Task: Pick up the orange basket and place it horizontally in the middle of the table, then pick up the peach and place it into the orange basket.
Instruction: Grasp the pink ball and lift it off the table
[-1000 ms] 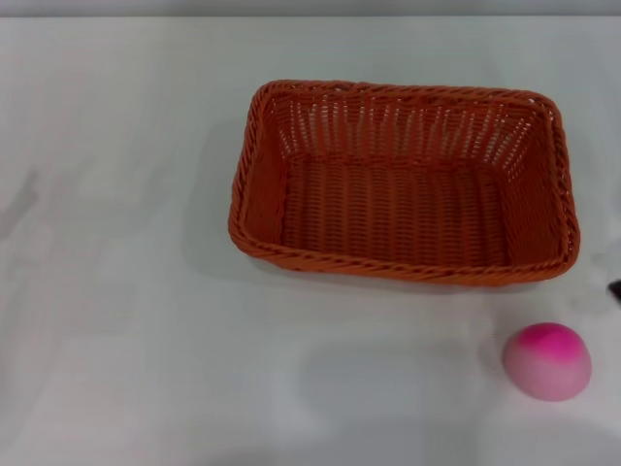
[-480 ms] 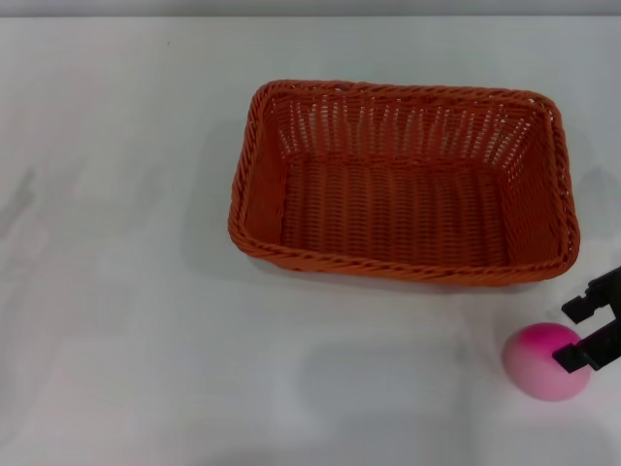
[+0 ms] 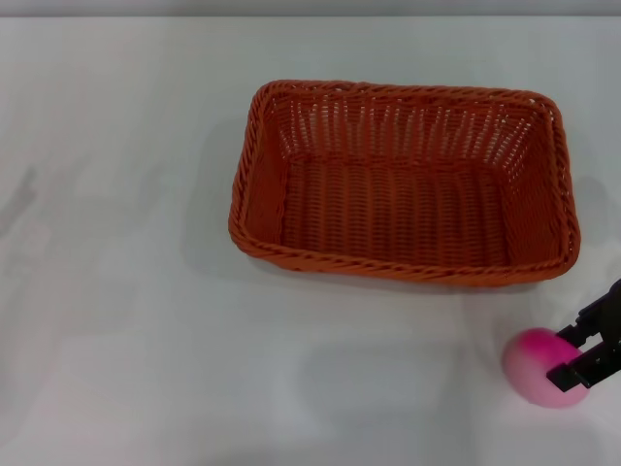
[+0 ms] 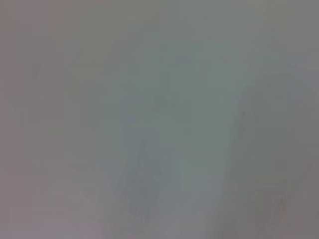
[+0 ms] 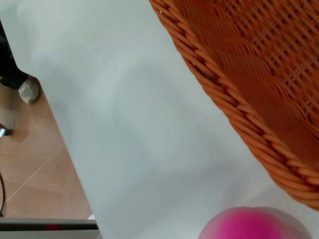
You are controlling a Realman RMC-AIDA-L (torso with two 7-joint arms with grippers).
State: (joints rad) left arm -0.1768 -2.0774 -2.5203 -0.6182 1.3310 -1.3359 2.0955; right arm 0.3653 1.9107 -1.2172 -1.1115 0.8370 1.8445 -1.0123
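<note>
The orange basket (image 3: 398, 267) lies lengthwise across the middle of the white table (image 3: 126, 291), empty; one long rim of the basket (image 5: 239, 94) also crosses the right wrist view. The pink peach (image 3: 536, 364) rests on the table near the front right, just in front of the basket's right corner, and the peach (image 5: 259, 226) shows at the edge of the right wrist view. My right gripper (image 3: 571, 357) reaches in from the right edge, open, its two black fingertips (image 3: 565, 378) over the peach's right side. My left gripper is out of view.
The left wrist view shows only blank white surface. In the right wrist view the table's edge (image 5: 70, 149) runs close by, with tiled floor (image 5: 30, 169) and a shoe (image 5: 27, 90) beyond it. Bare tabletop lies left of and in front of the basket.
My right gripper has entered from the right edge and moved down and left onto the peach's right side. Basket and peach have not moved.
</note>
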